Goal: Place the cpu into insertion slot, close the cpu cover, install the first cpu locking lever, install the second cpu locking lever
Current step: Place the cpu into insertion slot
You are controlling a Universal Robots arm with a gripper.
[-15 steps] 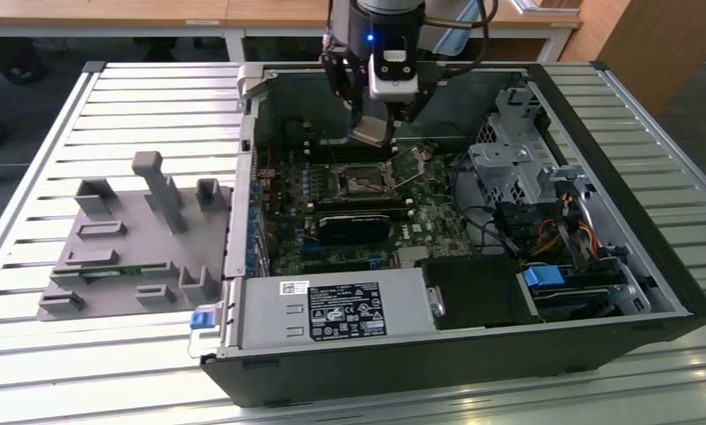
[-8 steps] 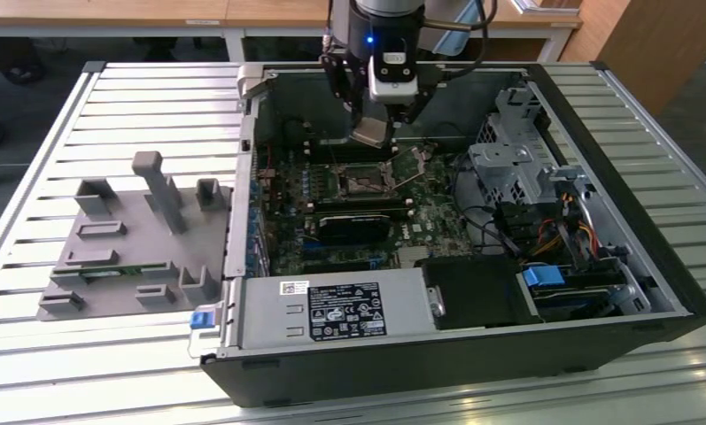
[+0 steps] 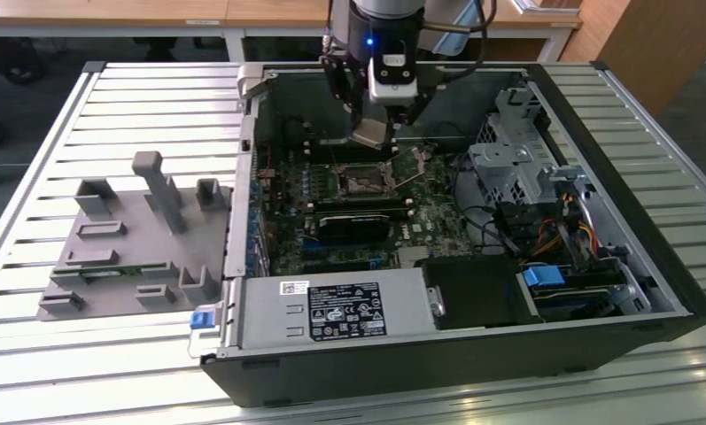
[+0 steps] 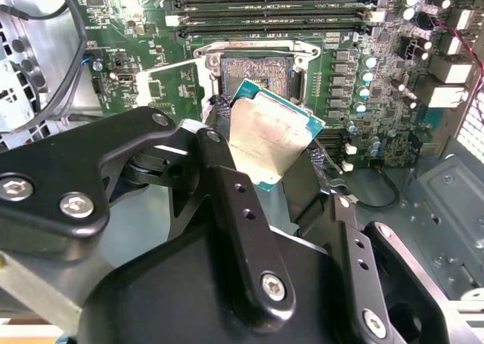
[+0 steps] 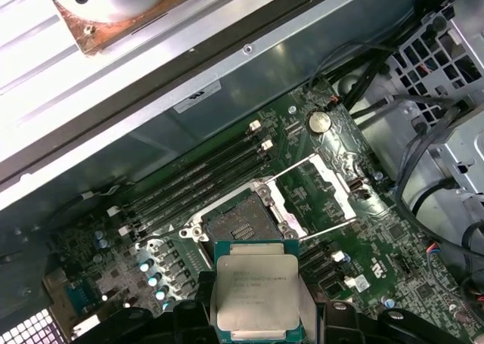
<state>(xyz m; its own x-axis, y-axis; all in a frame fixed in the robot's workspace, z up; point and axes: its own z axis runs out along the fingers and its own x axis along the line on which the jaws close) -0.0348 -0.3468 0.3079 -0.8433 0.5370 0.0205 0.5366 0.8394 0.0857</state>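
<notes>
The black pincer (image 4: pixel 265 156) grips the small, flat, square, silvery-beige metal-topped cpu (image 4: pixel 266 132), tilted, above and apart from the dark square insertion slot (image 5: pixel 238 224) in the green circuit board (image 5: pixel 408 246). Beside the slot, the thin silvery metal cpu cover (image 5: pixel 321 189) is swung open.

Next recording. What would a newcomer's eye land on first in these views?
The gripper hangs inside the open computer case, shut on the cpu, which it holds tilted above the bare insertion slot. Beside the slot, the cpu cover stands swung open. On the exterior view's left, a grey moulded fixture sits on the slatted table.
</notes>
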